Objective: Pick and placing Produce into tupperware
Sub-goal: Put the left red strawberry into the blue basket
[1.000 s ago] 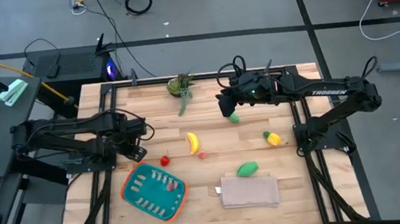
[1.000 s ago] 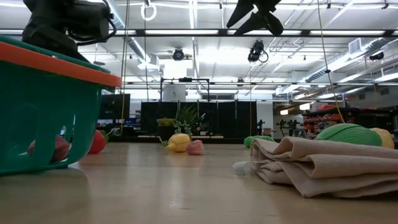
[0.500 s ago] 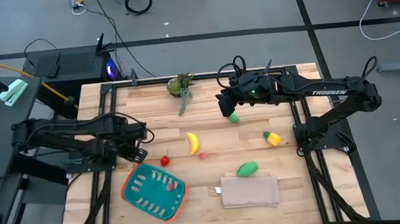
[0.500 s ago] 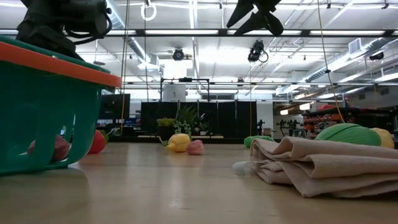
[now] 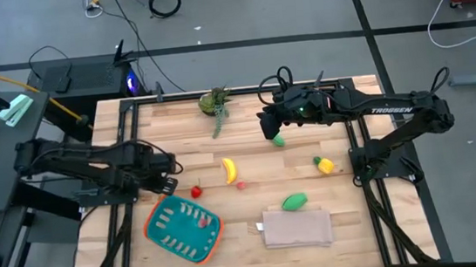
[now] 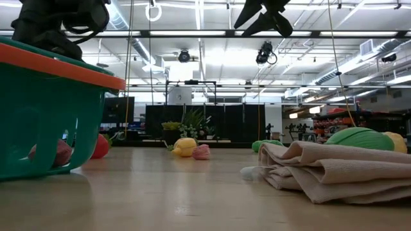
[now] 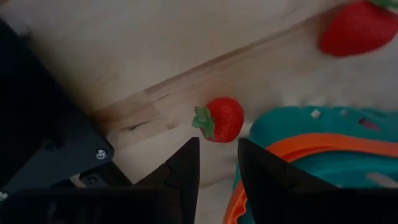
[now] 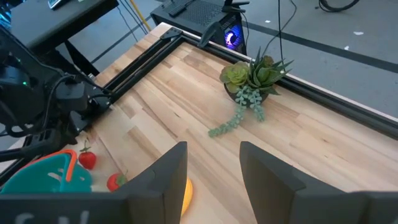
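Left gripper [image 5: 167, 184], seen from above, hangs over the table just beyond the tupperware [image 5: 182, 230], near a red strawberry [image 5: 196, 191]; the right gripper [image 5: 270, 133] waits above a green piece [image 5: 279, 140] farther back. On the table lie the banana [image 5: 229, 169], a second green piece [image 5: 294, 202], a yellow piece with green top [image 5: 323, 165] and a beige cloth [image 5: 297, 229]. At table height, the tupperware [image 6: 45, 109] fills the near left and the cloth [image 6: 334, 170] the right. From the left wrist, the fingers [image 7: 186, 171] stand slightly apart and hold nothing, a strawberry [image 7: 219, 119] just beyond them beside the tupperware rim [image 7: 311, 149]. From the right wrist, the fingers [image 8: 168, 171] stand apart and empty, facing a leafy plant [image 8: 252, 81].
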